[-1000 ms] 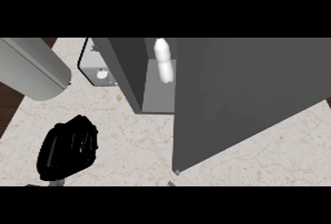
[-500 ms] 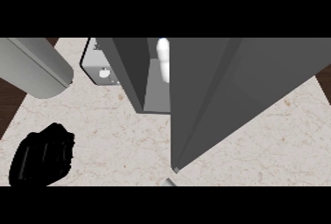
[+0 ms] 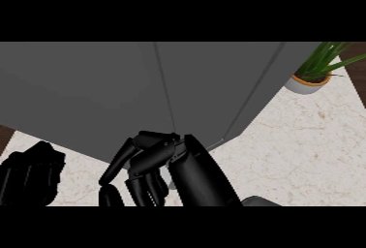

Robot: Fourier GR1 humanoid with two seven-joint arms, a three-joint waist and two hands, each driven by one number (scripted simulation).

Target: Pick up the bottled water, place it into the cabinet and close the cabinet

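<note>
In the head view, the grey cabinet (image 3: 85,97) fills the upper half. Its door (image 3: 214,82) looks swung across the front, and from here we cannot tell whether a slit remains along the seam. The bottled water shows nowhere. We judge it sits inside, behind that door.

Our right robot hand (image 3: 154,160) is at the cabinet's lower front edge, just under the seam. Its fingers are bent inward and nothing is held between them. Our left robot hand (image 3: 28,177) is low at the view's left over the pale worktop (image 3: 300,145), apart from the cabinet. We cannot tell how it is set. A potted plant (image 3: 312,77) stands well off at the right.

We take the step in hand to be seating the door. To do it well, we should press with the backs of the bent fingers near the seam, pushing straight toward the cabinet body. We should let nothing hook the door's edge, and draw back only once the seam looks flush.
</note>
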